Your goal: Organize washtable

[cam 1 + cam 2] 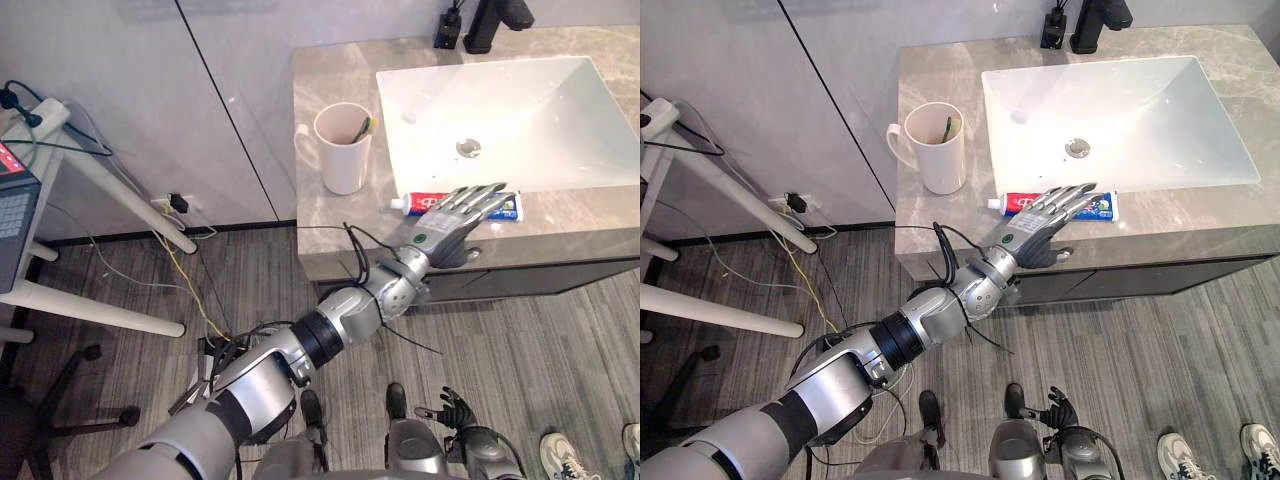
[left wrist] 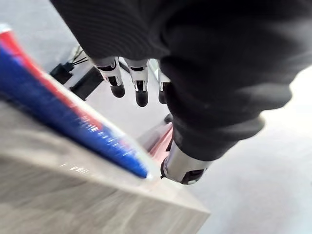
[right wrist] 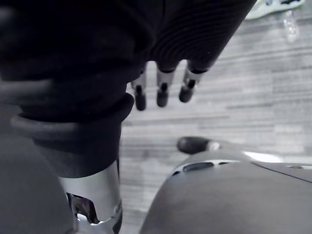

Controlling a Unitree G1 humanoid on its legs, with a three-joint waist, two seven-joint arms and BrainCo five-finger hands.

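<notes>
Countertop of grey stone holds basin, cup, toothpaste tube.

Nothing written can be read anywhere: the print on the red, white and blue toothpaste tube lying at the counter's front edge is too small and partly hidden behind the left hand, and the laptop off to the side shows only blurred marks

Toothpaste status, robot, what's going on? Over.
Left hand open, above toothpaste at counter's front edge. Right hand open, low, idle. Cup stands clear, to the left.
</notes>
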